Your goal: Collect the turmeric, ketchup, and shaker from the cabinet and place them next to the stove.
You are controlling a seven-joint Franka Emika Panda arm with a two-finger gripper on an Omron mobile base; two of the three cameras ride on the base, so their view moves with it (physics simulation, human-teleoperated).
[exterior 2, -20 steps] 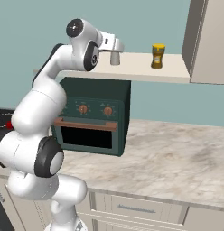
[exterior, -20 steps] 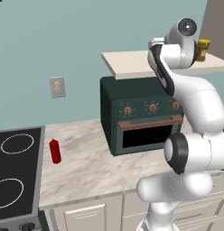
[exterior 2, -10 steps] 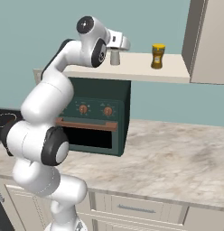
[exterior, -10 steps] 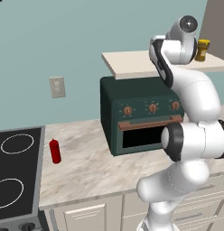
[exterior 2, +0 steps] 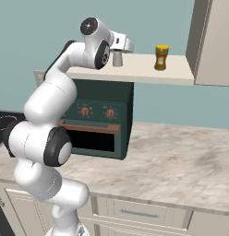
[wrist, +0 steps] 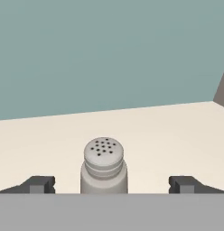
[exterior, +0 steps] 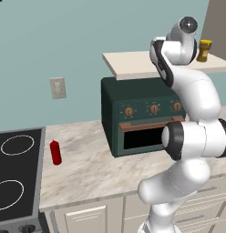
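Hand view looks along the gripper (wrist: 112, 185) at the shaker (wrist: 104, 166), a small grey cylinder with a rounded, hole-dotted cap, standing upright on the pale cream shelf of the cabinet (wrist: 168, 135). Its two dark fingertips (wrist: 39, 184) are spread wide, one on each side of the shaker and clear of it, gripping nothing. Behind the shelf is a plain teal wall (wrist: 109, 49), and a sliver of the taupe cabinet door shows at the right edge. From the right base view, the white arm reaches up to the shelf, with the gripper (exterior 2: 122, 46) just above the shaker (exterior 2: 117, 58), which stands near the shelf's front part. Farther right on the same shelf, well apart from the shaker, stands the turmeric (exterior 2: 161, 57), a squat jar of yellow-orange powder with a yellow lid, close to the cabinet's taupe door. Below the shelf sits a dark green toaster oven (exterior 2: 102, 120) with copper knobs on a marbled counter (exterior 2: 181, 161). From the left base view, the ketchup (exterior: 55, 151), a slim red bottle, stands upright on the counter just beside the right edge of the black stove (exterior: 19, 177), whose white burner rings are visible.
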